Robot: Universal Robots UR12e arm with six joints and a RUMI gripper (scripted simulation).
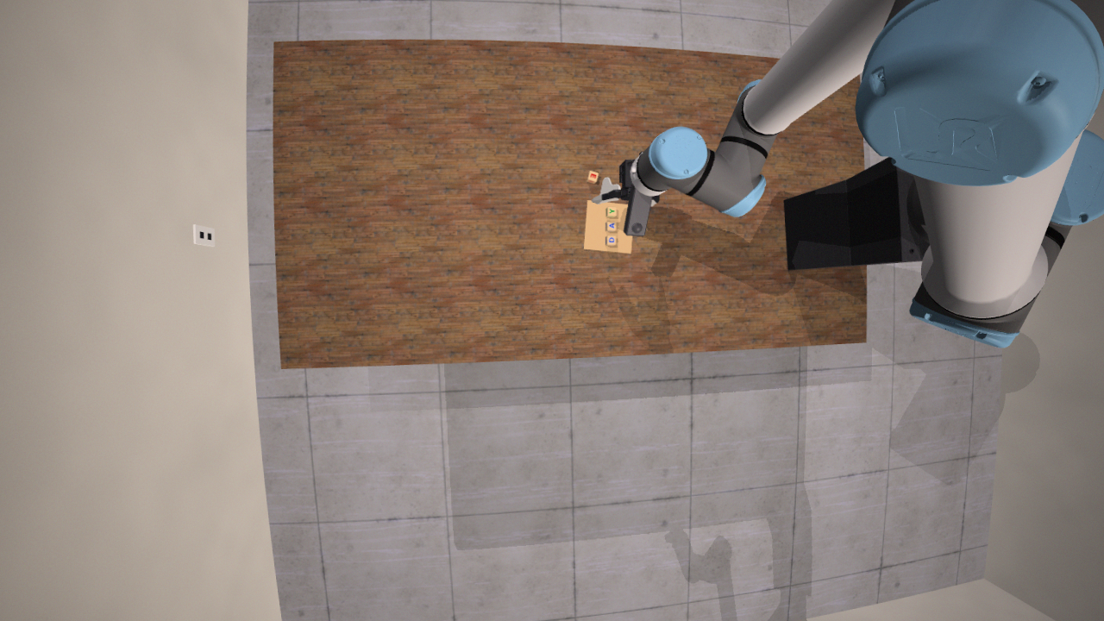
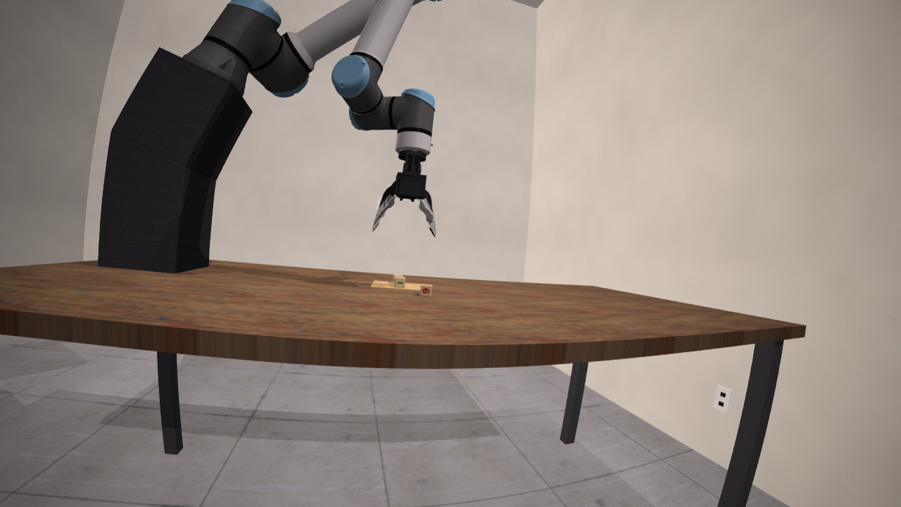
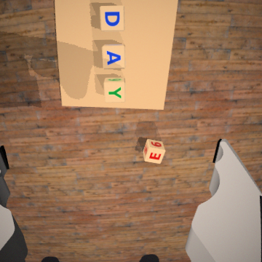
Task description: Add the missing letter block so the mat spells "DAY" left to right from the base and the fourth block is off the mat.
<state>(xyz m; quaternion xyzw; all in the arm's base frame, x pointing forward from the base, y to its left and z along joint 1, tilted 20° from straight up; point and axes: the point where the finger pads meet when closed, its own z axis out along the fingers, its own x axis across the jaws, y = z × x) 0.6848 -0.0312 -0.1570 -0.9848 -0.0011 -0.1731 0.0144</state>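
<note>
A tan mat [image 3: 116,51] lies on the wooden table, also in the overhead view [image 1: 608,228]. On it three blocks stand in a straight row: a blue D [image 3: 111,18], a blue A [image 3: 113,57] and a green Y [image 3: 114,89], letters on top. A fourth block with a red E on top [image 3: 154,151] lies on the table off the mat, just past the Y end; it also shows in the overhead view [image 1: 592,177] and the side view [image 2: 426,290]. My gripper [image 2: 404,220] hangs high above the table beyond the mat's Y end, fingers wide open and empty.
The arm's black pedestal [image 2: 163,163] stands on the table at its far side. The table edge [image 2: 378,350] runs along the front in the side view. A wall rises behind the table.
</note>
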